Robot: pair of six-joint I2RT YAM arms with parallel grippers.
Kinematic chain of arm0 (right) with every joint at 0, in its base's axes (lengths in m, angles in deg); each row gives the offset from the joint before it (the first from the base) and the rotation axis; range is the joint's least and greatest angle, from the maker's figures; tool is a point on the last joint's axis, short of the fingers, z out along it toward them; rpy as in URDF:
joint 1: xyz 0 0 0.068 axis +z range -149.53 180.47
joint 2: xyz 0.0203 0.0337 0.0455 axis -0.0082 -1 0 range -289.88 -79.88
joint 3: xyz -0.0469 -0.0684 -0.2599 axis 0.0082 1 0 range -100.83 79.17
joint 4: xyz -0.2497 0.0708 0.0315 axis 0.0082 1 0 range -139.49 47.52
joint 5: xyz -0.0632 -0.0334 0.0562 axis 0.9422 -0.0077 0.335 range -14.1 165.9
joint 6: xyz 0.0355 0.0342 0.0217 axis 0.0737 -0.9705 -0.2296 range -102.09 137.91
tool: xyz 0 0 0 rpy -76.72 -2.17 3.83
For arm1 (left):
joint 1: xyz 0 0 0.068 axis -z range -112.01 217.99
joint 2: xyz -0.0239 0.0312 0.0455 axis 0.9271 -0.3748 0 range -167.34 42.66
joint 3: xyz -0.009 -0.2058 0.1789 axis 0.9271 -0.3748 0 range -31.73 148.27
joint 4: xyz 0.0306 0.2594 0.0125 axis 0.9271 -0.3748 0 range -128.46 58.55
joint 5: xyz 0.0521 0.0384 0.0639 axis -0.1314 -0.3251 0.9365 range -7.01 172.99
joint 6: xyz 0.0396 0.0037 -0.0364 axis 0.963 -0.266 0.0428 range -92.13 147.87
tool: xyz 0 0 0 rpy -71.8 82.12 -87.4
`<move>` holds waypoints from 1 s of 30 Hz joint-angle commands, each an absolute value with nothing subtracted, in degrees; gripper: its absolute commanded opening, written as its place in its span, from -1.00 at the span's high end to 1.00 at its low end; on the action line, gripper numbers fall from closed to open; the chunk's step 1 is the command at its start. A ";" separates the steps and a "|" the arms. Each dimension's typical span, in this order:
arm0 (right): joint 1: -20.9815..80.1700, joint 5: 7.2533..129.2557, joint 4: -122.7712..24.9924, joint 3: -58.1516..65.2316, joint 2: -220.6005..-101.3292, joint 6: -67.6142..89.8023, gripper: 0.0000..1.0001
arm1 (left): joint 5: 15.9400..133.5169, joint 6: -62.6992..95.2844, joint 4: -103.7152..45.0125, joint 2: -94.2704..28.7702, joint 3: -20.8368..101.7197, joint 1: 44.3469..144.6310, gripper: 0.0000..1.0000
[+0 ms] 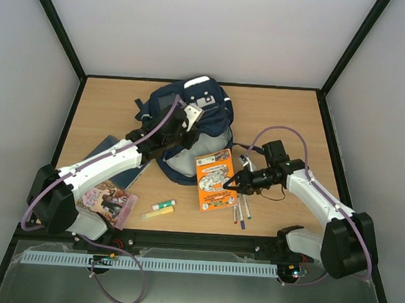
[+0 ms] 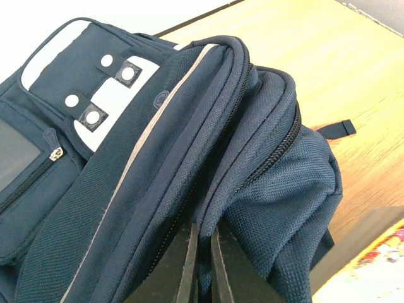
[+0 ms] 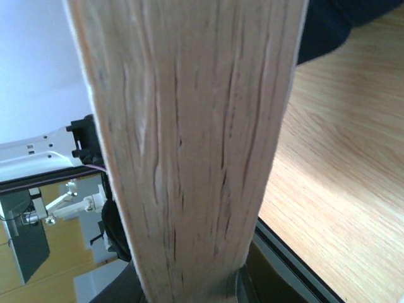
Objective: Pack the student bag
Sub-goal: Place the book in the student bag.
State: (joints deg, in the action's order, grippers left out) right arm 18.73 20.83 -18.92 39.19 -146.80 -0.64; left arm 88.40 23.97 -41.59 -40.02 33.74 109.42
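The left claw, pinched shut on the zip edge of the student bag just ahead of it, should pull the mouth wide while the right claw, clamped on the orange book, angles it in.

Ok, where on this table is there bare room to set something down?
Both back corners beside the student bag are bare, the right one wider. The front is crowded: orange book, pens, yellow marker, pink book, dark notebook.
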 commanded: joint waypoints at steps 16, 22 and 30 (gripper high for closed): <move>22.26 14.67 -47.08 29.30 -166.61 -14.84 0.98 | 84.85 22.77 -34.40 -34.06 32.50 109.21 0.92; 22.73 15.25 -52.11 25.83 -174.40 -17.44 0.98 | 85.13 22.85 -34.43 -33.56 32.37 109.39 0.92; 24.11 18.15 -60.59 19.26 -184.73 -20.35 0.98 | 84.76 23.21 -33.93 -31.83 31.92 110.28 0.92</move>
